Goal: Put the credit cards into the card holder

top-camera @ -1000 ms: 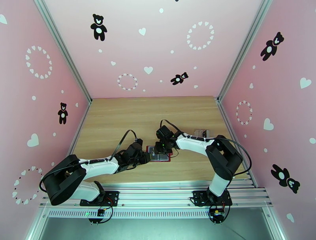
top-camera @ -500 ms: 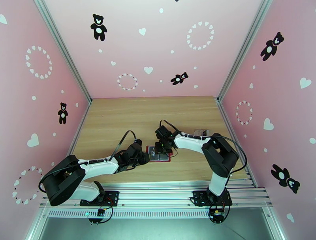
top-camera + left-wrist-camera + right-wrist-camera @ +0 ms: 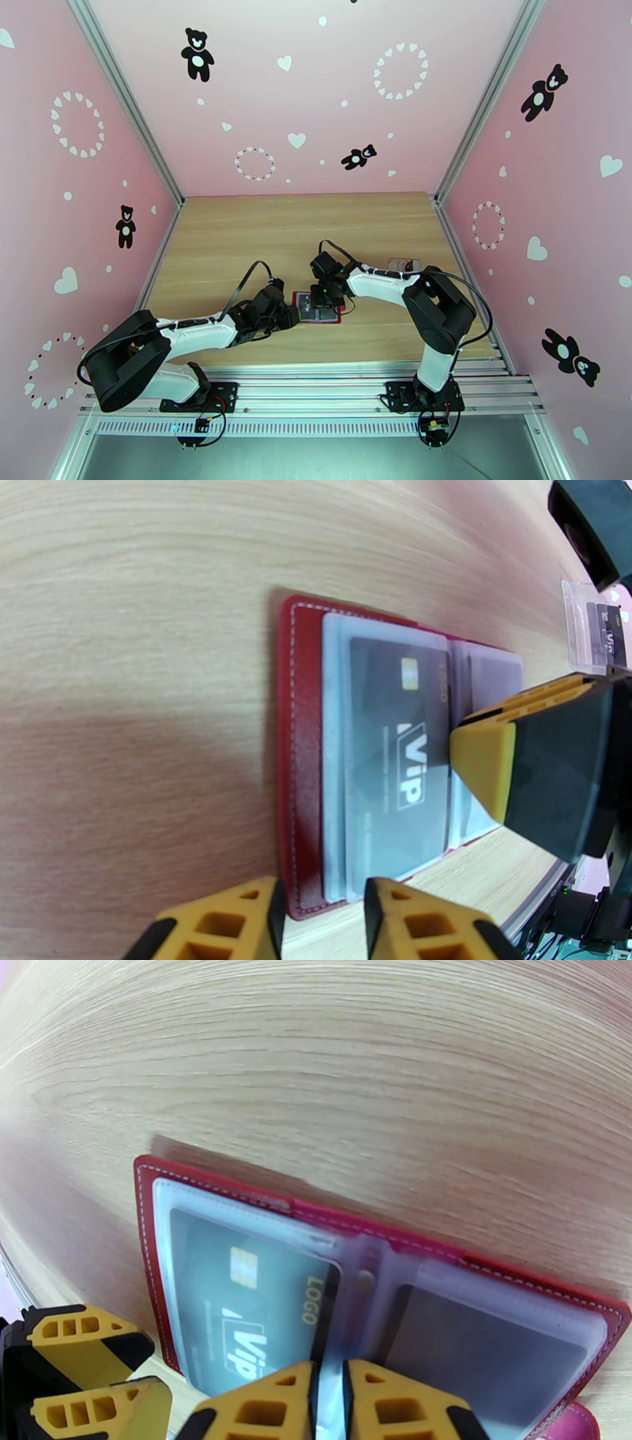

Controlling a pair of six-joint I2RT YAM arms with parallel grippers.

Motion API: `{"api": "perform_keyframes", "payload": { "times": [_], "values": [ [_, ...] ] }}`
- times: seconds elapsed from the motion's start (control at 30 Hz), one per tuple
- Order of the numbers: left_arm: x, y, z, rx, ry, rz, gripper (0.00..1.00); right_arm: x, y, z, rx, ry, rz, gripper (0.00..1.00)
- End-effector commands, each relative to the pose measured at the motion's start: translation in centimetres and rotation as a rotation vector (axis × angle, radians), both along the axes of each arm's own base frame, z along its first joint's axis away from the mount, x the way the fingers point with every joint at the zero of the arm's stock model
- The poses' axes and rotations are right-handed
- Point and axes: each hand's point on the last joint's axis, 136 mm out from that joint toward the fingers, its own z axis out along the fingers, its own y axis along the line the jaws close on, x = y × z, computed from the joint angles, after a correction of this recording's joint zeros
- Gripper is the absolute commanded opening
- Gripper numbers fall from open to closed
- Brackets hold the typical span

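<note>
The dark red card holder [image 3: 320,314] lies open and flat on the table, its clear sleeves facing up [image 3: 300,740] [image 3: 513,1272]. A grey VIP credit card [image 3: 387,717] [image 3: 229,1307] sits in the left sleeve. A darker credit card [image 3: 490,1347] sits in the right one. My right gripper [image 3: 322,298] [image 3: 329,1370] points down at the fold. Its jaws are almost together, tips on the VIP card's inner edge. My left gripper [image 3: 291,314] [image 3: 320,894] stands partly open at the holder's near-left corner, one finger [image 3: 419,922] over the sleeve and nothing pinched.
A clear plastic case [image 3: 403,264] [image 3: 592,630] with a dark card in it stands right of the holder, beside the right forearm. Bare wooden table [image 3: 237,237] stretches away behind the holder. Pink walls close in three sides.
The right gripper's jaws have narrowed a little and its elbow has shifted slightly left. The left arm and the card holder have stayed put.
</note>
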Motion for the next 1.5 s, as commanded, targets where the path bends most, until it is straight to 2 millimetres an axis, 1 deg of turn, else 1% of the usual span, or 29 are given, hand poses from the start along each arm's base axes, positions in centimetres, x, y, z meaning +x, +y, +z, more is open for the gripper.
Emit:
{"api": "perform_keyframes", "payload": {
  "times": [0.0, 0.1, 0.3, 0.67, 0.83, 1.03, 1.47],
  "values": [
    [0.3, -0.4, 0.9, -0.007, -0.026, -0.003, 0.34, -0.6, -1.1, -2.3, -0.087, 0.035, 0.009, 0.17],
    [0.4, -0.4, 1.3, -0.010, -0.035, -0.004, 0.34, -0.7, -1.4, -2.8, -0.105, 0.037, 0.010, 0.16],
    [0.6, -0.6, 2.3, -0.027, -0.055, -0.006, 0.35, -0.7, -2.0, -3.2, -0.134, 0.033, 0.012, 0.16],
    [1.1, -2.1, 2.8, -0.056, -0.057, -0.040, 0.36, -0.9, -2.1, -3.5, -0.142, 0.038, 0.017, 0.15],
    [1.4, -2.7, 2.4, -0.055, -0.043, -0.051, 0.36, -0.9, -2.0, -3.5, -0.136, 0.038, 0.016, 0.15],
    [1.5, -2.9, 1.6, -0.051, -0.030, -0.048, 0.36, -1.0, -2.1, -3.5, -0.138, 0.038, 0.016, 0.15],
    [1.5, -3.3, 1.2, -0.062, -0.019, -0.055, 0.35, -1.1, -1.9, -3.5, -0.134, 0.039, 0.019, 0.15]
  ]
}}
